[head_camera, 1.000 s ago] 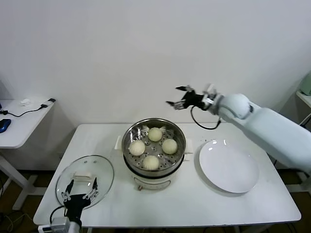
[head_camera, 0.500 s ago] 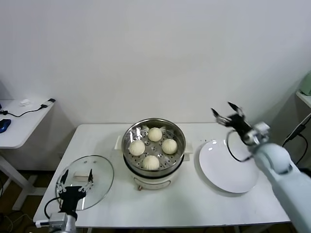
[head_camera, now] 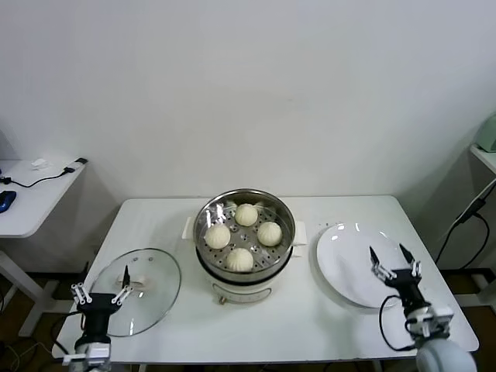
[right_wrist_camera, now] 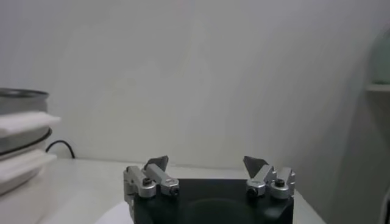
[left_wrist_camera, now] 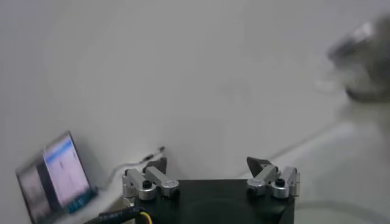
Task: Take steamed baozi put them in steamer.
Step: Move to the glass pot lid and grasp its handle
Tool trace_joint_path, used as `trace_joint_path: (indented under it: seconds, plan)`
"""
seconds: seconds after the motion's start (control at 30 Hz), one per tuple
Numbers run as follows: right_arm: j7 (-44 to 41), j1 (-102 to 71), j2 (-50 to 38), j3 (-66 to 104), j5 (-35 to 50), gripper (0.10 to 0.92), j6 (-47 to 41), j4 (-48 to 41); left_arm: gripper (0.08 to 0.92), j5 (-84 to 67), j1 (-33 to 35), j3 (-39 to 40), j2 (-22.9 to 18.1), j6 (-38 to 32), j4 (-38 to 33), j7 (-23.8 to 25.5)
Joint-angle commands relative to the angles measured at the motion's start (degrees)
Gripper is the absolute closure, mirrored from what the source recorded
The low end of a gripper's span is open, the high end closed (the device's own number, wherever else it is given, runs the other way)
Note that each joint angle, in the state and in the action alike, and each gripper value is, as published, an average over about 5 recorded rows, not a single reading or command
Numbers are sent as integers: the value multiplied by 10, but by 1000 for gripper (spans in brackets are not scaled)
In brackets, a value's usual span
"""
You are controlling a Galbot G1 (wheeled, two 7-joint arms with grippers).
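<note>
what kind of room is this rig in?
Probably a lab or office test room staged as a kitchen: a plain white table against a bare wall, a steamer with baozi, and a side desk with cables.

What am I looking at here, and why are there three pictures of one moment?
It is a two-armed robot, filmed by three cameras. The big picture comes from its head, looking down at a white table. The other two come from cameras on its wrists.

On the table stands a steel steamer with four baozi already in it. A glass lid lies to its left, an empty white plate to its right.

The claws at the bottom corners are the grippers. The left gripper hangs by the lid, the right gripper over the plate's near edge. Both are open and hold nothing. The wrist pictures show the same open claws up close.
</note>
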Motion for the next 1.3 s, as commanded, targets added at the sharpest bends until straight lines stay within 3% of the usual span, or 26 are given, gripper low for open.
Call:
trace_joint_path:
  seconds: [0.03,1.3]
  plan:
    - [24,-72,100,17,-71,203,43,12,177,469,6,-2,78,-13,145,-100]
    - [30,-80,119,30,-77,203,53,-2,177,496,-131,29,66,26,260,-93]
